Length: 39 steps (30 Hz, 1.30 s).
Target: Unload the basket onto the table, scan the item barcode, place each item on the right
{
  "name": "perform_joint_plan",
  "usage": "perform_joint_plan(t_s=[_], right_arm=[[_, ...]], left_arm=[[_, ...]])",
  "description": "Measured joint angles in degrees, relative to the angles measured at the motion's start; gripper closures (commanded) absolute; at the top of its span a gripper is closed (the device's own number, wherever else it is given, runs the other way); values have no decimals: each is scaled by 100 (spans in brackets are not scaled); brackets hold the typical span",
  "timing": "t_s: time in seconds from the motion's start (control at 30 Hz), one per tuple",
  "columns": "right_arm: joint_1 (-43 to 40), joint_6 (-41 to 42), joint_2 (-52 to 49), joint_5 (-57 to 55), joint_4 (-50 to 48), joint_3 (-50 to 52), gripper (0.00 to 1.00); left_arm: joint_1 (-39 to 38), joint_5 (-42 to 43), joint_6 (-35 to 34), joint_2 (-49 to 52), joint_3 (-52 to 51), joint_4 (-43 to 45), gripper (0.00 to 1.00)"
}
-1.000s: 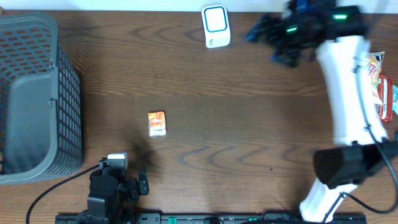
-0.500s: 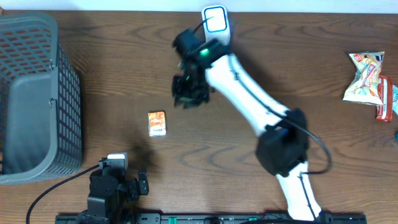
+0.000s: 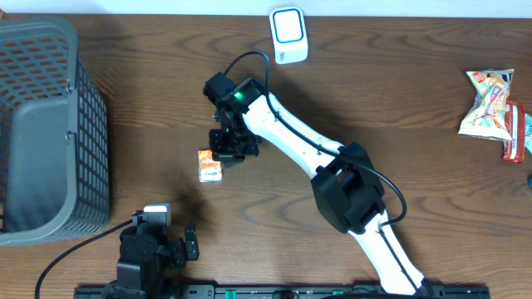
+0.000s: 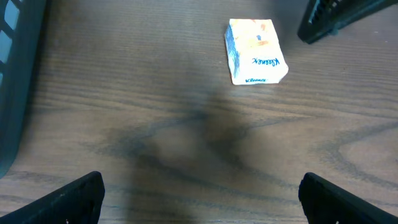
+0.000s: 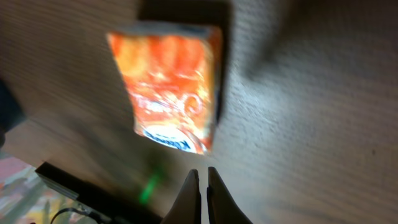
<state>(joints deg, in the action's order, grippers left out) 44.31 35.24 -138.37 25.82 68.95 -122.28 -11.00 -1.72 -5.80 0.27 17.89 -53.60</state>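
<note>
Dark wood-grain table (image 3: 399, 124) fills every view we have. Nearest the base, the left gripper (image 4: 202, 186) hangs low over bare wood with its fingers spread wide to the two bottom corners of its own camera, nothing between them. Just beyond it lies the pack (image 4: 255, 51), flat on the table, left of centre. The left wrist view lets us read the blue Kleenex lettering on the pack's white end, and it catches a dark piece of the other arm at the top right corner. From overhead the pack is only a small orange rectangle, with the right gripper (image 5: 202, 177) poised at its far right corner. The right wrist view is blurred, yet it gives what overhead cannot: the two fingers are pressed together with nothing pinched, their tips just beside one short edge of the orange face. We cannot tell whether they touch it. Only overhead shows the wider layout: the grey basket (image 3: 41, 124) well off to the left, the white scanner (image 3: 288, 35) at the far edge, and the snack bags (image 3: 490, 104) at the far right, well apart from the pack.
</note>
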Motion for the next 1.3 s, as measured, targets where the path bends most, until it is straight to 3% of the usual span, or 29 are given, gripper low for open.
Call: perform_joint_plan(t_s=[0.13, 0.27, 0.37, 0.73, 0.87, 1.3], right_arm=[[87, -114, 0, -267, -313, 0, 99], [225, -385, 0, -461, -844, 0, 92], [356, -555, 0, -599, -1119, 0, 97], [527, -439, -76, -1202, -944, 0, 92], [575, -426, -341, -1237, -966, -4, 99], [496, -699, -330, -1425, -658, -109, 99]], left_arm=[[0, 0, 0, 0, 0, -2, 0], [0, 0, 0, 0, 0, 0, 0], [0, 0, 0, 0, 0, 0, 0], [0, 0, 0, 0, 0, 0, 0], [0, 0, 0, 0, 0, 0, 0], [0, 0, 0, 0, 0, -2, 0]])
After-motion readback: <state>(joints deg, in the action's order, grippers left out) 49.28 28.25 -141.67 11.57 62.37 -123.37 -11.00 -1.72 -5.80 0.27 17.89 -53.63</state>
